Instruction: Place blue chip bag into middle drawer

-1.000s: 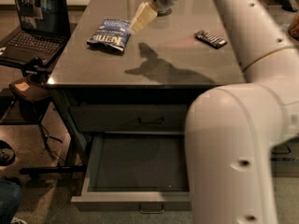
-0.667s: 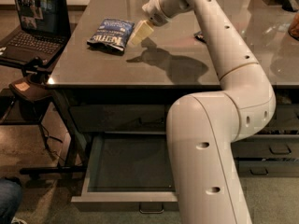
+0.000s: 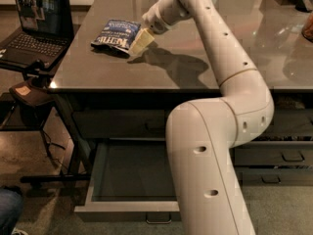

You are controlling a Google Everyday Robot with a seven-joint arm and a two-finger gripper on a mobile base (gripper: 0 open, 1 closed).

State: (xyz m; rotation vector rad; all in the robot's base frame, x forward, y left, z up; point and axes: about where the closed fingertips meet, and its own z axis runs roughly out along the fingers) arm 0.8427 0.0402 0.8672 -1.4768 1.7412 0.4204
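The blue chip bag (image 3: 114,35) lies flat on the dark tabletop (image 3: 161,70) near its back left part, white lettering up. My gripper (image 3: 139,42) is low over the tabletop at the bag's right edge, touching or nearly touching it. The middle drawer (image 3: 98,173) is pulled open below the table's front edge, and its dark tray holds nothing. My white arm crosses in front of the drawer's right part and hides it.
An open laptop (image 3: 33,21) sits on a low stand left of the table. A shut drawer front (image 3: 122,124) is above the open one. Narrower shut drawers (image 3: 292,155) are at the right. A person's leg (image 3: 9,214) is at the bottom left.
My gripper has moved left and down from above the tabletop to the bag's right edge. The arm has swung across the table's right side, hiding the black bar there.
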